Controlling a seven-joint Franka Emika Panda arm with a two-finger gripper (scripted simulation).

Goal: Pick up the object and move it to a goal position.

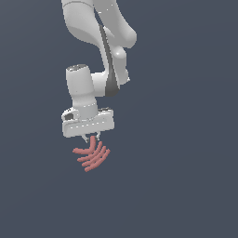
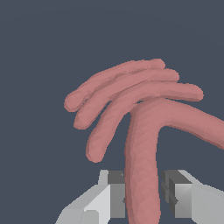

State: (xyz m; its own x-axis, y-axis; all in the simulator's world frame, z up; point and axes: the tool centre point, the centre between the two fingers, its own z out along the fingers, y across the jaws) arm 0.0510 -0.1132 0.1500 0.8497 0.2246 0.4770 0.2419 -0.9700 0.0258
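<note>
The object (image 1: 93, 158) is a small salmon-pink fan of curved ribs, and it hangs just under the white gripper (image 1: 92, 138) in the exterior view. In the wrist view the object (image 2: 131, 96) fills the middle, with its ribs spreading away from the hand. One thick rib runs back between the two grey fingers (image 2: 116, 192). The gripper (image 2: 142, 192) is open around that rib, with a gap still showing beside the right finger. The rib's end shows in front of the fingers.
A flat dark blue-grey background surrounds everything in both views. The white arm (image 1: 100, 28) comes down from the top of the exterior view. No goal marker or other object shows.
</note>
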